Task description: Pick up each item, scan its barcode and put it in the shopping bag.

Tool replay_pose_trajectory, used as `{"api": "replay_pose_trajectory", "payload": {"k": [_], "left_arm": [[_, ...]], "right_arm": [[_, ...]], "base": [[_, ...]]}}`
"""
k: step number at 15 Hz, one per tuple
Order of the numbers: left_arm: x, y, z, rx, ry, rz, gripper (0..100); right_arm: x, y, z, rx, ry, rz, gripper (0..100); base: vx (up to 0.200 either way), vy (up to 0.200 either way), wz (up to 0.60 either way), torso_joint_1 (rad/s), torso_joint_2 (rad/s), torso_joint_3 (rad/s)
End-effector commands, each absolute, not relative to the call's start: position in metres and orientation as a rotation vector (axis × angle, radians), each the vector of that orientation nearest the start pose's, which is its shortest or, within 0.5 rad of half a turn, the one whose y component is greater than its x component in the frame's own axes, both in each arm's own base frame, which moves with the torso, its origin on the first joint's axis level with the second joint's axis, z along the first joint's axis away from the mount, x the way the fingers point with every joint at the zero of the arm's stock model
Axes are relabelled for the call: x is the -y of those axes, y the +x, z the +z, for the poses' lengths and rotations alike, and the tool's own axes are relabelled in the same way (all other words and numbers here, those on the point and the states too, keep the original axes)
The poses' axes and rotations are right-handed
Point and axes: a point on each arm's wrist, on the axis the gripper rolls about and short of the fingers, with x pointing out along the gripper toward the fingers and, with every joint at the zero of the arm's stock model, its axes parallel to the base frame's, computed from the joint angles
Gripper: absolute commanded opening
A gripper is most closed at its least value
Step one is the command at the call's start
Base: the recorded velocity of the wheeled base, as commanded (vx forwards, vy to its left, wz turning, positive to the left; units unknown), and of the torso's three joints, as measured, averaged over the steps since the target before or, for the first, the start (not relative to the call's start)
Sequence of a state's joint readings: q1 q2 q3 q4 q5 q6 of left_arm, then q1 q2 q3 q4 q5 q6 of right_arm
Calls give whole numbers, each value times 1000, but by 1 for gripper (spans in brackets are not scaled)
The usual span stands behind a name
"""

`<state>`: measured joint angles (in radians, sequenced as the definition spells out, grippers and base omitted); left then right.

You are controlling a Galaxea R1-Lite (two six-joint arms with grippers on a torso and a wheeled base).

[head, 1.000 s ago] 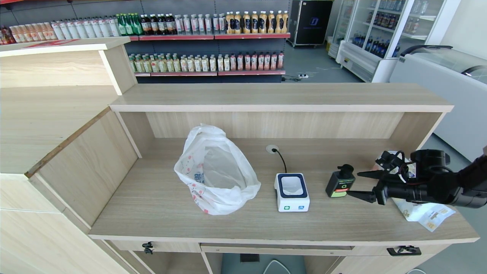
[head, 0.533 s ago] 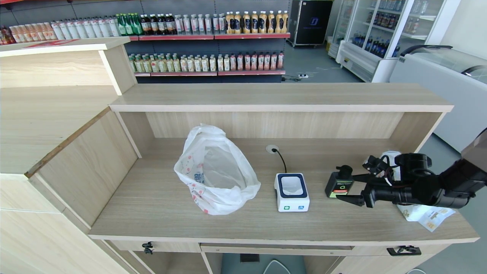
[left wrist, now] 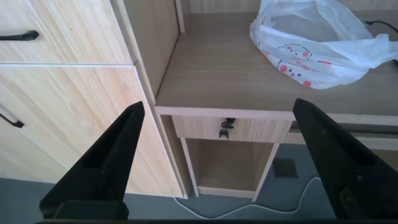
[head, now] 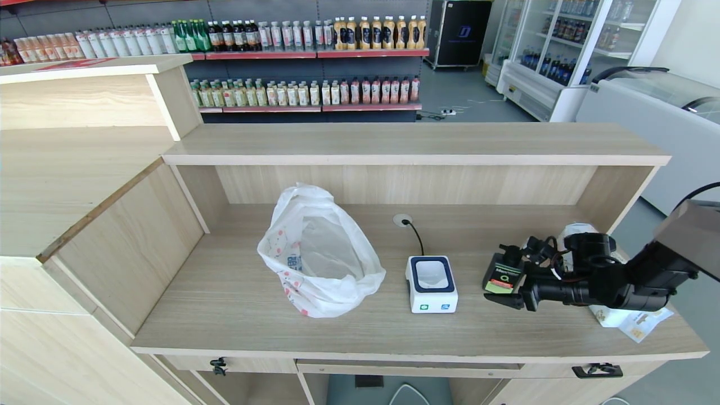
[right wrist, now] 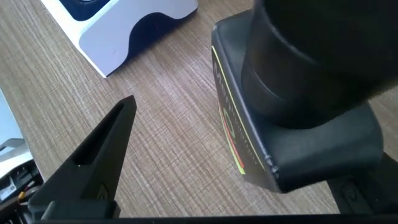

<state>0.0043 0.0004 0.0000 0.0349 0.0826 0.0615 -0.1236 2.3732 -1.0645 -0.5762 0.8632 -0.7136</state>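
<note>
A black pump bottle (head: 499, 277) with a green and red label stands on the wooden counter (head: 365, 329), right of the white barcode scanner (head: 431, 283). My right gripper (head: 497, 274) is open, with one finger on each side of the bottle. In the right wrist view the bottle (right wrist: 292, 106) looms close, one of the fingers (right wrist: 93, 168) stands well clear of it, and the scanner (right wrist: 124, 25) lies beyond. The white shopping bag (head: 318, 253) sits open left of the scanner. My left gripper (left wrist: 219, 107) hangs open and empty, raised well above the counter's height near its front left corner, with the bag (left wrist: 317, 37) in its view.
A white snack packet (head: 630, 319) lies at the counter's right end under my right arm, with another white item (head: 579, 230) behind the arm. The scanner's cable (head: 416, 233) runs to a hole at the back. A raised shelf walls in the back and sides.
My right gripper has moved left along the counter and its open fingers now straddle the bottle. The bottle, scanner and bag have stayed in place.
</note>
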Motion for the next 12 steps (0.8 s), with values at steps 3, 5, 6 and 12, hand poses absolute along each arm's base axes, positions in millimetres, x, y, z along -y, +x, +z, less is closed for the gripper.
{"api": "replay_pose_trajectory", "payload": {"k": [3,5,6,12], "left_arm": [[-2,-23,72,-38,63,86,100],[-2,-23,72,-38,63,86,100],[-2,-23,72,-38,63,86,100],[-2,-23,72,-38,63,86,100]], "right_arm": [[21,411,-7,-360,-311,917,100],[13,412,-7,-358,-312,936,0],[10,412,-6,-359,-305,940,0],[18,405,18,-338,-312,903,0]], "base": [[0,0,0,0,0,0],[0,0,0,0,0,0],[0,0,0,0,0,0],[0,0,0,0,0,0]]}}
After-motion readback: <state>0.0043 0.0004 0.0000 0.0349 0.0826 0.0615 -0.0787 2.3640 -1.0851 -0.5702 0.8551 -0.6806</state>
